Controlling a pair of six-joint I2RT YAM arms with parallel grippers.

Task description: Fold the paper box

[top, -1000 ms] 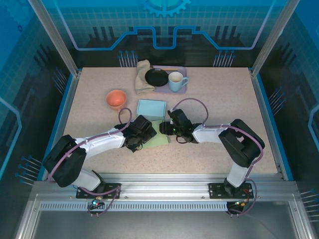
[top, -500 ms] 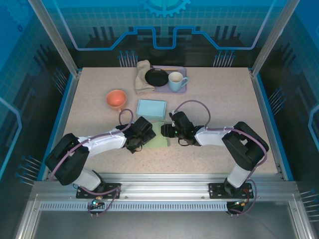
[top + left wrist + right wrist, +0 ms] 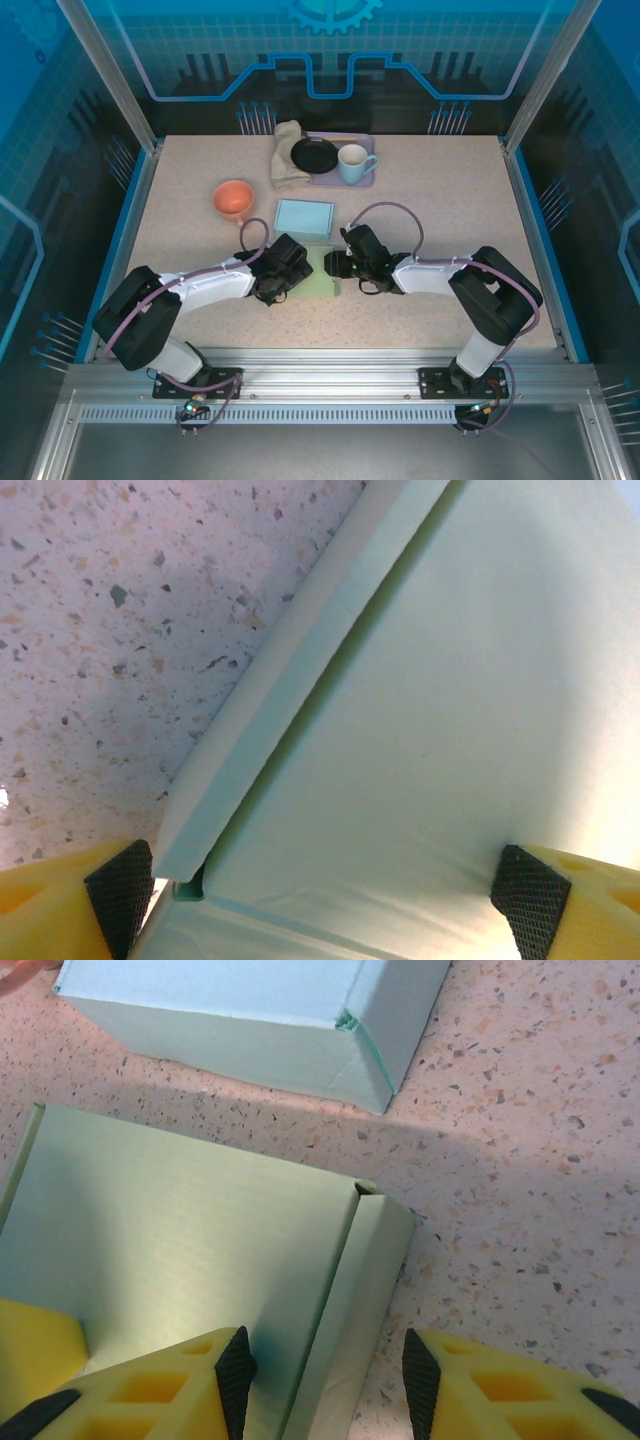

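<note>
**Both grippers at the green box, mid-table**

The speckled table (image 3: 450, 220) carries everything. From its 6 o'clock edge the two arms reach inward and meet near the centre.

The left gripper (image 3: 296, 274) sits at the 9 o'clock side of the green paper box (image 3: 318, 272). In its wrist view the jaws stand wide apart, one pad (image 3: 120, 900) by a turned-up edge strip (image 3: 280, 680), and the pale panel spans between the two pads. Nothing is pinched.

The right gripper (image 3: 338, 268) sits at the box's 3 o'clock side. Its jaws are roughly half open and straddle a side flap (image 3: 350, 1290), with a gap on the inner pad's side. Nothing is clamped.

The green box itself lies largely folded up on the table.

Just beside it at 12 o'clock stands a finished blue box (image 3: 303, 217). Towards the table's 12 o'clock edge lies a purple tray (image 3: 362, 184), with a beige cloth (image 3: 287, 155) at its 9 o'clock side. An orange bowl (image 3: 233, 198) sits at 10 o'clock of the green box. On the tray are a black plate (image 3: 314, 155) and a pale mug (image 3: 353, 163).
</note>
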